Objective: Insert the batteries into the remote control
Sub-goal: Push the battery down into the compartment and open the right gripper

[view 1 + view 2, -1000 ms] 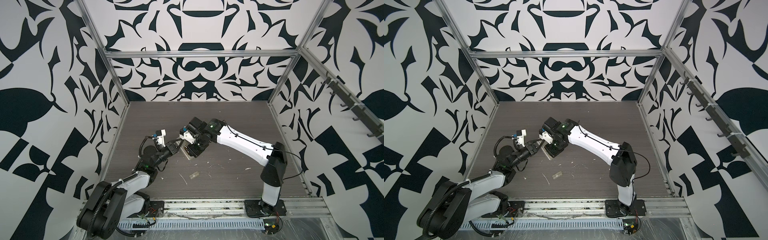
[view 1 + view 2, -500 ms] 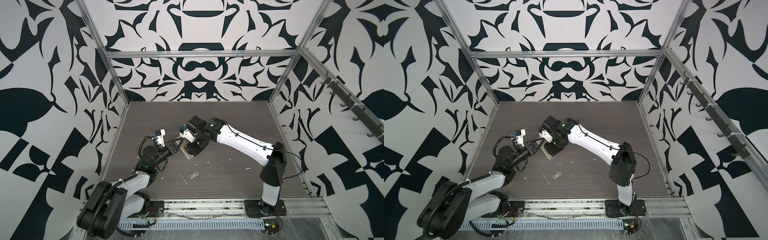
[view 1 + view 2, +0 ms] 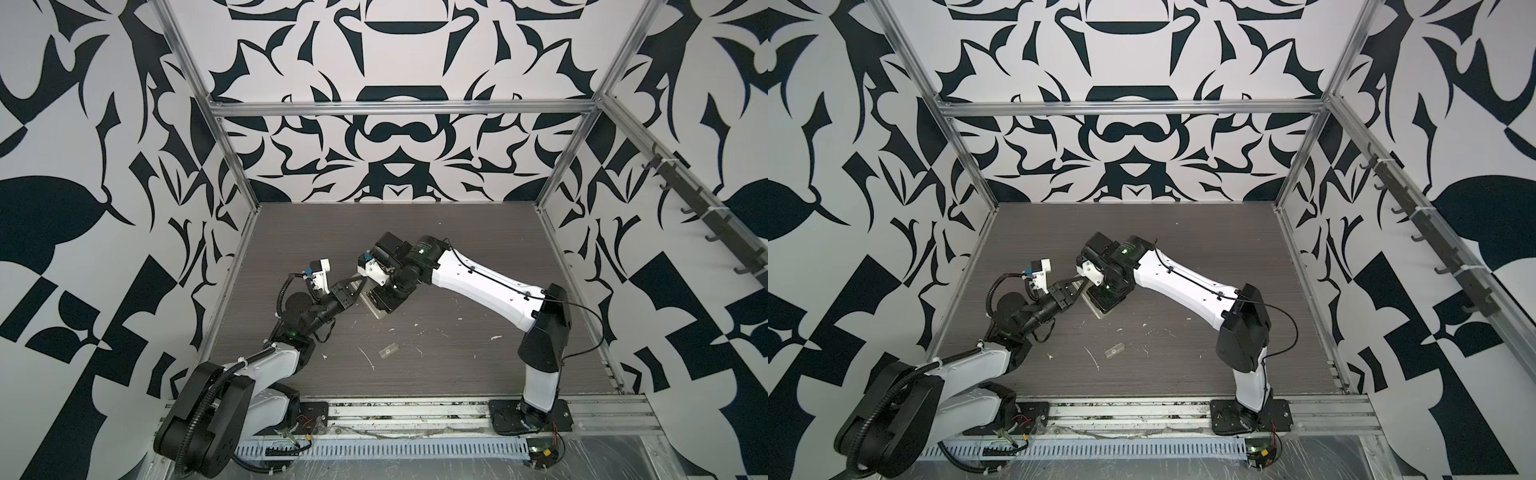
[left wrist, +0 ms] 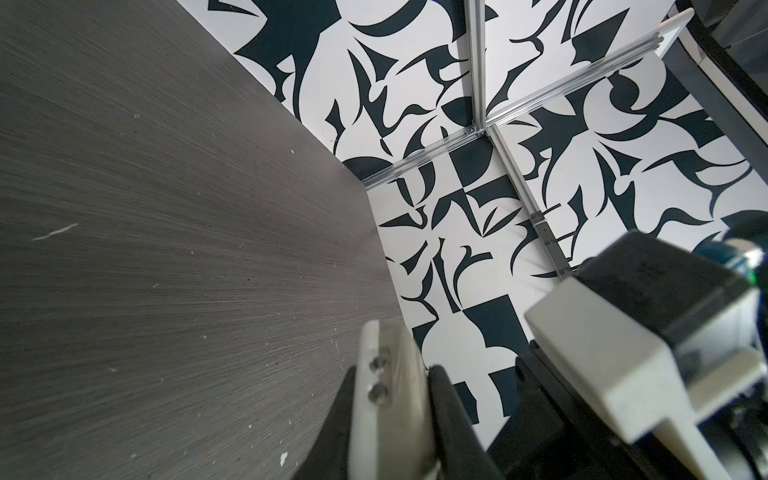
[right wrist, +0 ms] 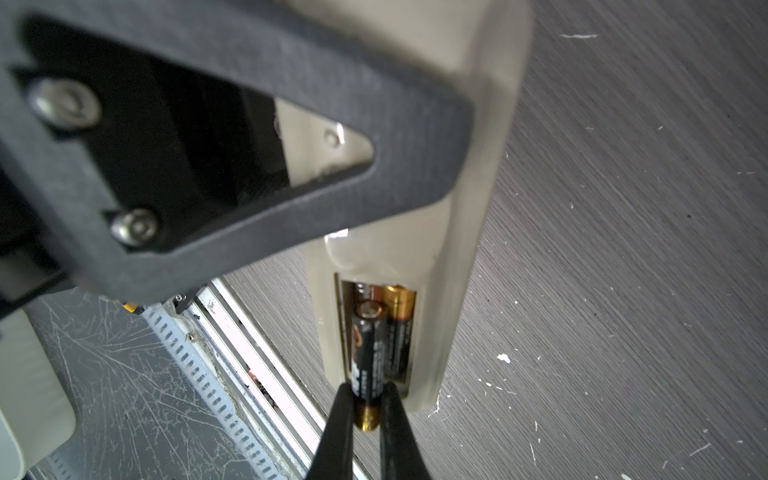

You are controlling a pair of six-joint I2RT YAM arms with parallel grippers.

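Remote control [image 5: 415,253] is clamped, recess exposed, in the closed left hand [image 3: 352,287], left of the tabletop's centre, apparently to steady it. Right hand [image 5: 368,399] pinches the second battery [image 5: 368,353], angled into the recess beside the seated battery [image 5: 399,328].

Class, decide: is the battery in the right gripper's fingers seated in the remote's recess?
Not seated: the held battery tilts over the seated battery, one tip outside the remote control's recess.
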